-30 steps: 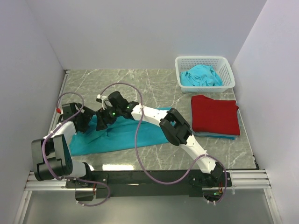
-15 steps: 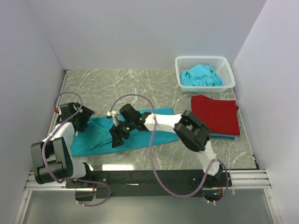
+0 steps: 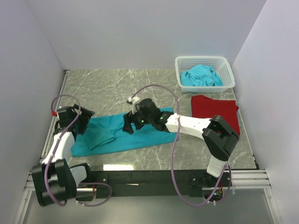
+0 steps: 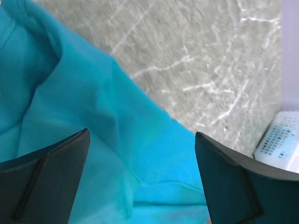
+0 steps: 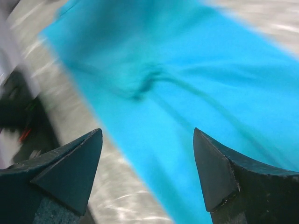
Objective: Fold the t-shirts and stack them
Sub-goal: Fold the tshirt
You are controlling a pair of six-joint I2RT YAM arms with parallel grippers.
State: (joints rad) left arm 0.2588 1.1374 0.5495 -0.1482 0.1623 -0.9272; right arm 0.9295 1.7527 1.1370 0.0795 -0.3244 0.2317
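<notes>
I am holding my left gripper (image 4: 141, 140) wide open, gripping nothing, over the left end of the teal t-shirt (image 3: 140, 137), which is lying spread on the marble table (image 3: 107, 84). My right gripper (image 5: 146, 135) is hanging almost as wide open and empty above the shirt's middle.

Wide-spread left claw (image 4: 141, 135) over rumpled teal t-shirt (image 4: 93, 116) (marble table (image 4: 210, 56) beyond, white basket (image 4: 280, 144) corner at right)

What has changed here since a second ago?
The right gripper drew back rightward from beside the left gripper to the middle of the teal t-shirt; its jaws stand open. A fold now shows near the shirt's left end. Left gripper, red t-shirt and basket stayed put.
</notes>
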